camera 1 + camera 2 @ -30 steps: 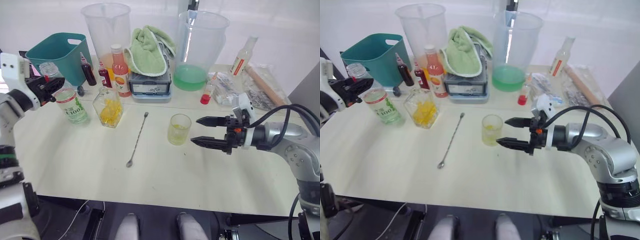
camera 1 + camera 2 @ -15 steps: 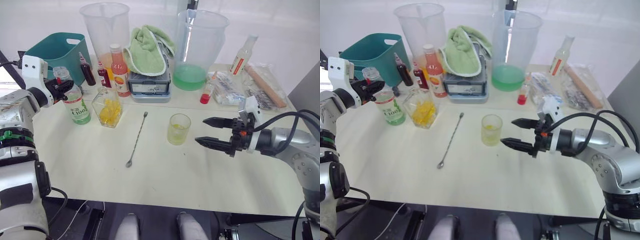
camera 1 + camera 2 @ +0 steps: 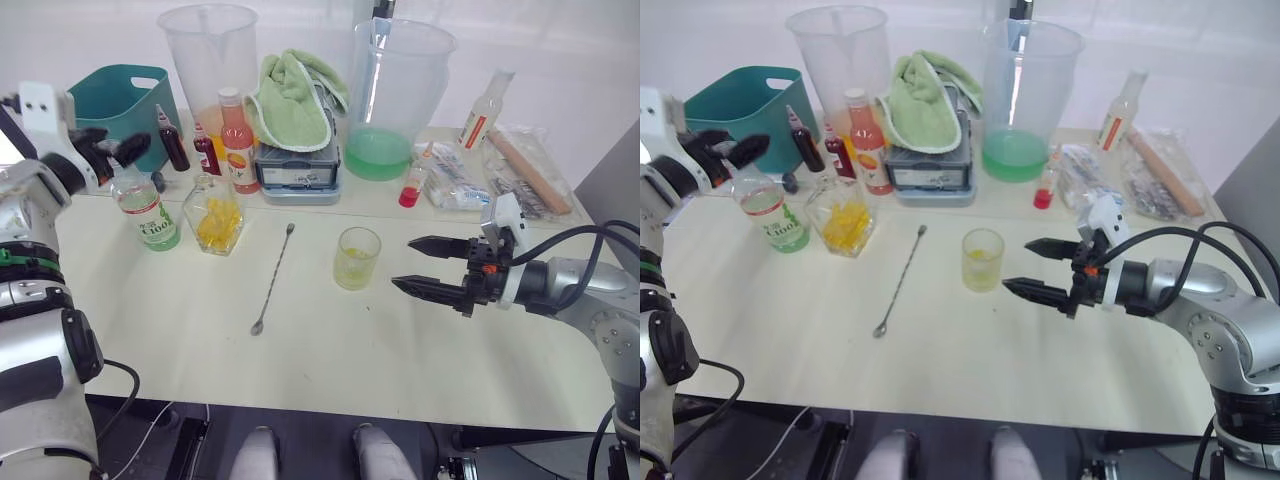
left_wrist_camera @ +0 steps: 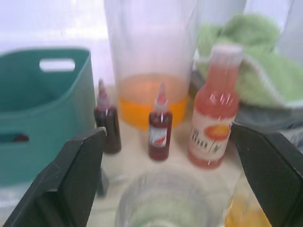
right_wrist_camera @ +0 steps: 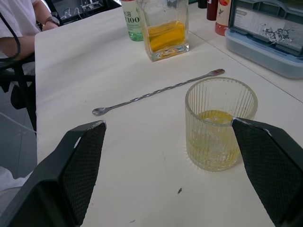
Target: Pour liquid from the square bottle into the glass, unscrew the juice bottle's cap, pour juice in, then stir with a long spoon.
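Note:
The juice bottle (image 3: 146,207), green-and-white label and pale green liquid, stands upright at the table's left. My left gripper (image 3: 118,145) hovers open just above its neck, touching nothing; the bottle's mouth (image 4: 161,201) sits low between the fingers (image 4: 75,175). The cap is out of view. The square bottle (image 3: 217,214) with yellow liquid stands right beside the juice bottle. The long spoon (image 3: 274,277) lies flat mid-table. The glass (image 3: 357,257) holds a little yellow liquid. My right gripper (image 3: 422,266) is open, level with the glass and just to its right.
Along the back stand a teal basket (image 3: 112,98), two big measuring jugs (image 3: 212,55) (image 3: 400,90), an orange-pink bottle (image 3: 240,140), small dark red bottles (image 3: 176,142), a green towel (image 3: 298,98) on a grey box, and a red-labelled slim bottle (image 3: 487,110). A person (image 5: 19,21) sits at the table's left side.
My left gripper has opened and lifted off the juice bottle, which now stands on the table beside the square bottle. The right gripper has hardly moved.

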Controlling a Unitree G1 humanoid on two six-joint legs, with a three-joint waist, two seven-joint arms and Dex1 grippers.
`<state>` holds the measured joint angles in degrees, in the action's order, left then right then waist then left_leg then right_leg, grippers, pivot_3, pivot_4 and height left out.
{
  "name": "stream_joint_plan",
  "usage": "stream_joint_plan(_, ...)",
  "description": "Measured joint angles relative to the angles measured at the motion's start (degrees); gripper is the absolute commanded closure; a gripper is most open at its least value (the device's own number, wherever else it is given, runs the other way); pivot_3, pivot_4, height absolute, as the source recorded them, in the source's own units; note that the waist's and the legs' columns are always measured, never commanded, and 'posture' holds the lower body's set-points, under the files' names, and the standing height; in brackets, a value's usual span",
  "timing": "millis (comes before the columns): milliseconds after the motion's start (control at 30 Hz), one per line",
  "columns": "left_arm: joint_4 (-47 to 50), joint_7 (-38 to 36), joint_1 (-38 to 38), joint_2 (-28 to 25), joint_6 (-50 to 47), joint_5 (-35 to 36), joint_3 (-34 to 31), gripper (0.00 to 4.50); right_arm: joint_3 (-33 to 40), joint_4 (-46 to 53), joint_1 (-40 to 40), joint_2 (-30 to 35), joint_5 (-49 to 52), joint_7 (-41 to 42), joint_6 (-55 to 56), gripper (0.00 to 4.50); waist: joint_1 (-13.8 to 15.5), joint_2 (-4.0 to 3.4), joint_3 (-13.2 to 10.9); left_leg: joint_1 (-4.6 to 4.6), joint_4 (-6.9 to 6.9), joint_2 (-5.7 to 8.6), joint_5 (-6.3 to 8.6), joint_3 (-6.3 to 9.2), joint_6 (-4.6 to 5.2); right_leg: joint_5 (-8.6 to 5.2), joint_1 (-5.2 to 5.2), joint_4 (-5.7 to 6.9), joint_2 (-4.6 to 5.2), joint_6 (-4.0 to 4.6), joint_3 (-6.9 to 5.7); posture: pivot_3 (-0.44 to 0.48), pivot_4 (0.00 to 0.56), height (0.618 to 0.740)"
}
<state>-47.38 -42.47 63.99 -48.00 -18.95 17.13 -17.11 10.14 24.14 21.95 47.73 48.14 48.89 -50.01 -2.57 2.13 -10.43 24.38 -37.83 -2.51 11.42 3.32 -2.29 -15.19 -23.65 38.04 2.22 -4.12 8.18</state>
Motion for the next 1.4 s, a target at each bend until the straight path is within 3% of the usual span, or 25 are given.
stream_joint_plan(167, 4.7, -0.8, 1.0, -1.3, -0.8, 1.5, -1.1, 0.06, 0.0, -0.7, 0.4, 0.0, -0.1, 0.8, 0.1, 0.0, -0.1, 0.0, 0.0, -0.04, 0.0, 0.0, 0.0, 0.0, 0.0, 0.0, 0.01, 0.01, 0.0, -0.01, 0.0, 0.0, 0.15, 0.727)
stream_joint_plan(333, 18.1, -7.2, -1.8, -2.0, -7.4, 5.8, -0.3, 0.06, -0.1, -1.4, 1.8, 0.0, -0.2, 1.1, 0.5, 0.0, -0.1, 0.0, 0.0, -0.02, 0.0, -0.01, -0.01, 0.0, -0.01, 0.0, 0.01, 0.01, 0.0, 0.0, 0.0, 0.0, 0.15, 0.727)
stream_joint_plan(633, 41.8, -15.2, -15.1, -2.8, -20.8, 14.3, 3.2, 0.06, 0.1, -4.0, 1.9, 0.0, -3.5, 0.4, 4.2, 0.0, -0.1, 0.0, 0.0, -0.07, 0.0, -0.02, -0.01, -0.01, -0.02, -0.02, 0.03, 0.01, 0.0, -0.02, 0.01, 0.0, 0.15, 0.727)
stream_joint_plan(800, 50.8, -12.1, -23.0, -2.1, -22.2, 14.6, 3.0, 0.06, 0.6, -5.5, 1.5, -0.3, -6.7, -1.5, 7.0, 0.0, -0.2, -0.01, 0.0, -0.09, 0.01, -0.03, -0.01, -0.04, -0.02, -0.02, 0.03, 0.0, 0.0, -0.01, 0.04, 0.0, 0.15, 0.727)
stream_joint_plan(900, 58.6, -7.3, -36.1, 2.8, -22.0, 14.4, 2.4, 0.06, 2.5, -5.3, -4.7, -0.4, -7.1, 0.6, 9.8, 0.0, -0.1, -0.05, 0.0, -0.23, 0.05, -0.03, 0.03, -0.05, 0.04, -0.05, 0.29, -0.15, 0.03, -0.01, 0.06, 0.0, 0.15, 0.727)
stream_joint_plan(967, 59.6, -5.3, -42.6, 5.0, -21.2, 13.4, 2.7, 0.06, 2.8, -5.9, -7.5, -0.3, -7.6, 1.5, 10.6, 0.0, -0.1, 0.05, 0.0, -0.18, 0.02, -0.03, 0.03, -0.04, 0.03, -0.03, 0.23, -0.11, 0.03, 0.02, 0.05, 0.0, 0.15, 0.727)
stream_joint_plan(1100, 59.9, -4.1, -49.5, 4.6, -13.9, 9.5, 1.3, 0.06, 6.2, -8.1, -10.4, 0.5, -9.1, 1.5, 11.8, 0.0, 0.0, 0.08, -0.1, -0.44, 0.01, -0.04, -0.01, -0.1, -0.03, -0.07, 0.43, -0.17, 0.02, 0.0, 0.06, 0.0, 0.15, 0.727)
stream_joint_plan(1400, 50.9, -8.9, -64.8, 5.4, 0.7, 7.6, -4.0, 0.06, 10.7, -8.7, -22.2, -2.0, -12.9, -3.9, 11.9, 0.0, -0.1, 0.06, 0.0, -0.57, 0.06, -0.1, 0.0, -0.21, -0.03, -0.28, 0.48, -0.21, 0.02, -0.19, 0.12, 0.0, 0.15, 0.727)
